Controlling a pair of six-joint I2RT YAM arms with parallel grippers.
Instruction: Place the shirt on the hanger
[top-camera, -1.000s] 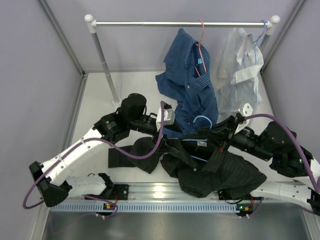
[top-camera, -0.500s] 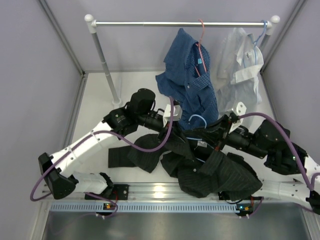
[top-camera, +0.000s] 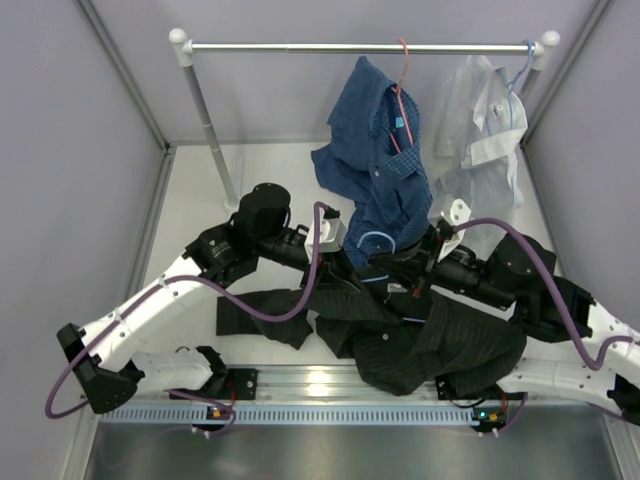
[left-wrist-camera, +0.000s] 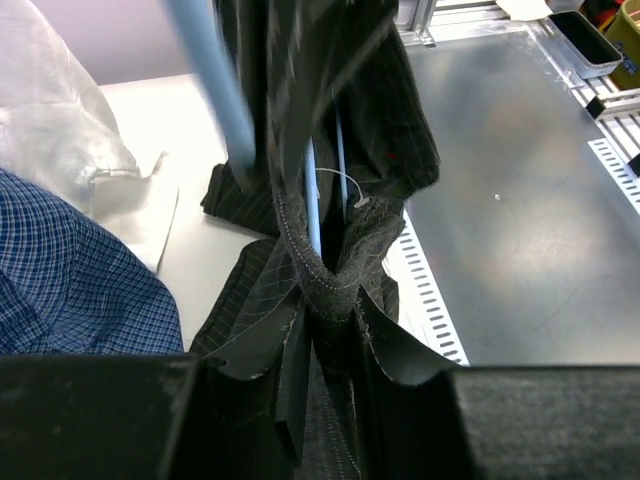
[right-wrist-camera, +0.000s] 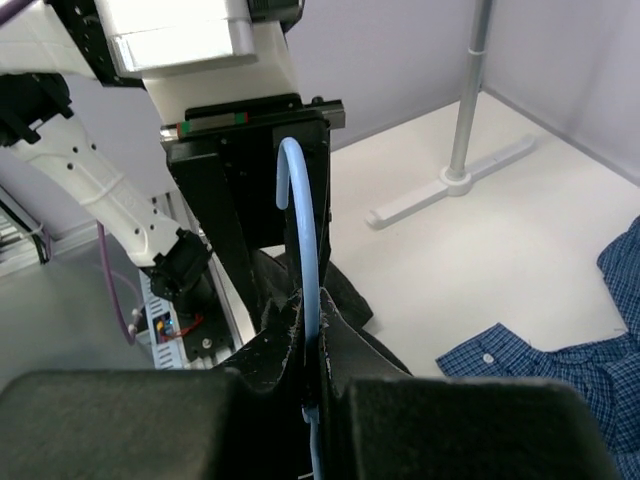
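The black pinstriped shirt (top-camera: 440, 345) lies crumpled on the table's near side, one sleeve (top-camera: 255, 312) spread to the left. The light-blue wire hanger (top-camera: 374, 241) has its hook above the collar, its lower wires hidden in the fabric. My left gripper (top-camera: 352, 272) is shut on a fold of the shirt (left-wrist-camera: 330, 290) by the collar, with the hanger's wires (left-wrist-camera: 312, 200) running into the cloth just beyond. My right gripper (top-camera: 408, 268) faces it, shut on the hanger's stem (right-wrist-camera: 318, 385) below the hook (right-wrist-camera: 298, 200).
A blue checked shirt (top-camera: 380, 160) on a red hanger and a white shirt (top-camera: 480, 140) hang from the rail (top-camera: 360, 46) at the back, their tails reaching the table. The rack's left post (top-camera: 210, 130) stands behind my left arm. A metal strip (top-camera: 330, 385) edges the near side.
My left gripper went from wide open to shut on the shirt's collar fabric. My right gripper carried the hanger leftward, and the shirt shifted with it.
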